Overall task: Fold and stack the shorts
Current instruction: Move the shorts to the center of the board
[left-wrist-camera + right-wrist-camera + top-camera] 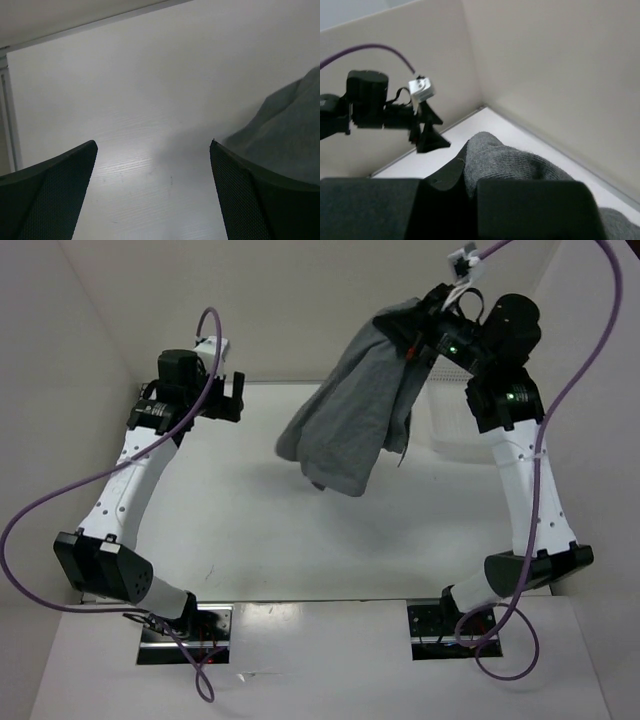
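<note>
Bolted side by side at the near edge of a white surface (pixel 260 530), the left arm (pixel 125 490) and the right arm (pixel 525 490) rise from metal base plates (pixel 185 632), each trailing a purple cable (pixel 45 500). Farther in, the left hand (pixel 224 397) hovers above the surface with its dark fingers (pixel 55 190) spread wide and nothing between them. Its wrist view shows bare surface in the gap and a fold of grey cloth at the right edge.

Right of centre, the shorts (pixel 350 425), plain grey and soft, hang bunched in the air from the right hand (pixel 425 338), with a thin dark cord (pixel 405 445) dangling off their right side. Whether their lowest fold touches the surface cannot be told. The right hand is clamped tight on the top of the shorts, and its own wrist view shows grey fabric pinched between its black fingers (pixel 445 190).

Just behind the right arm sits a pale container (pixel 450 430), too faint to make out in detail. Beige partition walls (pixel 300 300) close off the far edge and both sides.
</note>
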You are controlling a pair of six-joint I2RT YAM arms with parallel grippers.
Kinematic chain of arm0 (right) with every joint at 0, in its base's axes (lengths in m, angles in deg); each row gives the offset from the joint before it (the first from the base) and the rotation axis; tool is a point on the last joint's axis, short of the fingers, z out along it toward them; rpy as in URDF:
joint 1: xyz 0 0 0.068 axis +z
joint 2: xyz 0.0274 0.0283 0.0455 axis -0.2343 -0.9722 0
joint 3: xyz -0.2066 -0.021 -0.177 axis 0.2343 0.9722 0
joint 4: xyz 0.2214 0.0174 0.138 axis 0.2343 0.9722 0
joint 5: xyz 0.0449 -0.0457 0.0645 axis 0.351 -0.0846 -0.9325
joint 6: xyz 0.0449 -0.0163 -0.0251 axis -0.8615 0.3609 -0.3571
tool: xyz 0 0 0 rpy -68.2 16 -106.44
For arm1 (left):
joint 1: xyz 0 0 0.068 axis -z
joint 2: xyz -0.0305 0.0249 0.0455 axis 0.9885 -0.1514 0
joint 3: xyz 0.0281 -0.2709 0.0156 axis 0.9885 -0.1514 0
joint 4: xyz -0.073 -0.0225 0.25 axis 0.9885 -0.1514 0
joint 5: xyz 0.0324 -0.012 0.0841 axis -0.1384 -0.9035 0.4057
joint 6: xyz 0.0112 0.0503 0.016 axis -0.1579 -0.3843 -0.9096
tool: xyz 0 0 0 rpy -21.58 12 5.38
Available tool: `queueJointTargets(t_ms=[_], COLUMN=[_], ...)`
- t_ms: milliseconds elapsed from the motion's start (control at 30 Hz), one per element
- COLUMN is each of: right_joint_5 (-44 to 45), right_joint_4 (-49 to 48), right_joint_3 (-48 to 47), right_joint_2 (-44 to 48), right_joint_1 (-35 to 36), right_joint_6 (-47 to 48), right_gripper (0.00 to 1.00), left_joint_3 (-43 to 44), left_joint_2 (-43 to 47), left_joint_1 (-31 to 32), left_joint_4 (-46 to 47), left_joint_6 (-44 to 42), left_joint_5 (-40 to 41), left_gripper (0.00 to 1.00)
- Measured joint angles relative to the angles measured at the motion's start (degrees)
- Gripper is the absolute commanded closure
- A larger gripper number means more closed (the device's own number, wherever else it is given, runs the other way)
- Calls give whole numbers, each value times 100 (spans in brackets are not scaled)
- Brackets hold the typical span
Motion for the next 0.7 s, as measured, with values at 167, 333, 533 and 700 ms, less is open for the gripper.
queueJointTargets(t_ms=[167,333,533,700], right_joint_5=[120,319,1504,2052], right_joint_4=[240,468,909,1408], right_joint_3=[66,313,1853,2955], right_joint_2=[-522,-1285,-1554,-1558], right_joint_1=[962,1794,1746,1397], right_joint_6=[153,42,1276,1401], right_gripper=[100,92,0,0], left_joint_3=[-304,-586,-822,-817], left_joint_2=[55,55,-20,-382], left_joint_1=[-442,-494,-487,-487], left_joint_4=[4,0,2,192], left_joint_6=[0,0,0,0], left_joint_5=[131,179,243,245], left_gripper=[0,0,0,0])
